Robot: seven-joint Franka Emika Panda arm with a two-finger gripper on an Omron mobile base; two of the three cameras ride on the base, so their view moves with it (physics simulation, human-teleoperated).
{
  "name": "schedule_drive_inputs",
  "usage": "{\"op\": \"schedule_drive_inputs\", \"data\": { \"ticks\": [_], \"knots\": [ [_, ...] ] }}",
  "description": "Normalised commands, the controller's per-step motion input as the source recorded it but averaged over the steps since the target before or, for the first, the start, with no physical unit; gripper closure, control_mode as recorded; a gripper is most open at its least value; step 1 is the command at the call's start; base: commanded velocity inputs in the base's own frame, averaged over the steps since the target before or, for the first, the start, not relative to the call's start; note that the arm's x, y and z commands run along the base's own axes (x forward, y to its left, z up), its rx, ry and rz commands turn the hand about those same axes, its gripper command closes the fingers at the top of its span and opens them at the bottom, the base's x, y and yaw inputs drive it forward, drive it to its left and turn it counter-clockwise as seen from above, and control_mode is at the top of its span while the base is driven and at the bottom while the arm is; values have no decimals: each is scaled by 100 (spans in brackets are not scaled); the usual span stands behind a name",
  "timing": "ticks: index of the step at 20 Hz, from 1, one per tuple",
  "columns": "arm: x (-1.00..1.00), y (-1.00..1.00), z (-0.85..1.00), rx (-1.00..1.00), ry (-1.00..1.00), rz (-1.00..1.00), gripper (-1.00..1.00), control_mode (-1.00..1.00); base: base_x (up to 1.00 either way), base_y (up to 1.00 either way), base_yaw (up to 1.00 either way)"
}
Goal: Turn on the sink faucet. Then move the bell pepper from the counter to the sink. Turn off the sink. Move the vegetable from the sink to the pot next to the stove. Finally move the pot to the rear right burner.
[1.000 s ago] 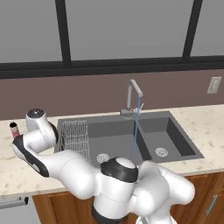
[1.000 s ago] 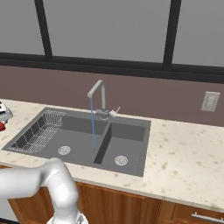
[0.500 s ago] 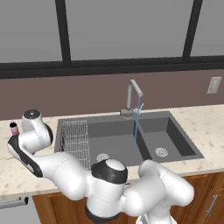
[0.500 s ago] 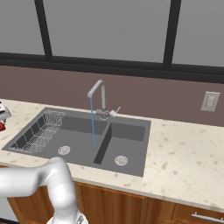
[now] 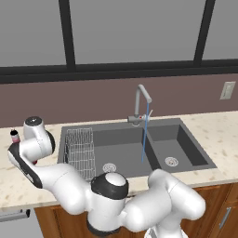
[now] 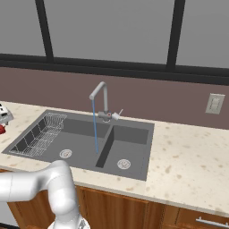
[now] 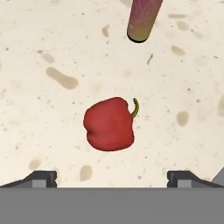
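- Water runs in a thin blue stream from the faucet [image 5: 141,103] into the sink [image 5: 190,148], landing by the divider between the two basins.
- Faucet stands at the back edge of the sink, spout bent over the basins; lever sticks out at its base.
- Wire rack [image 5: 80,148] sits in the left basin, at its far left side.
- Arm reaches left, out over the worktop [image 5: 14,181] beside the sink.
- End effector [image 7: 112,177] hangs above the worktop, looking straight down, fingers spread wide, nothing between them.
- Bell pepper [image 7: 109,124] lies on the worktop right under the end effector, centred between the two fingertips, not touched. Green stem points toward the bottle side.
- Pink-and-tan bottle [image 7: 142,19] stands on the worktop near the pepper, apart from it; its dark cap shows at the far left in the left base view.
- Pepper shows as a red sliver at the left edge of the right base view.
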Motion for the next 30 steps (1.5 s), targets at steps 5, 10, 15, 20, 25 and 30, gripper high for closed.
{"op": "schedule_drive_inputs", "data": {
  "ticks": [5,10,15,20,25,30],
  "knots": [
    [16,2,-16,0,0,1,-100,-100,0,0,0],
    [14,9,-13,0,0,0,-100,-100,0,0,0],
    [15,16,-9,0,1,0,-100,-100,0,0,0],
    [15,21,-7,0,2,0,-100,-100,0,0,0],
    [9,18,-7,0,2,0,-100,-100,0,0,0],
    [3,5,-6,0,1,0,-100,-100,0,0,0]
  ]
}}
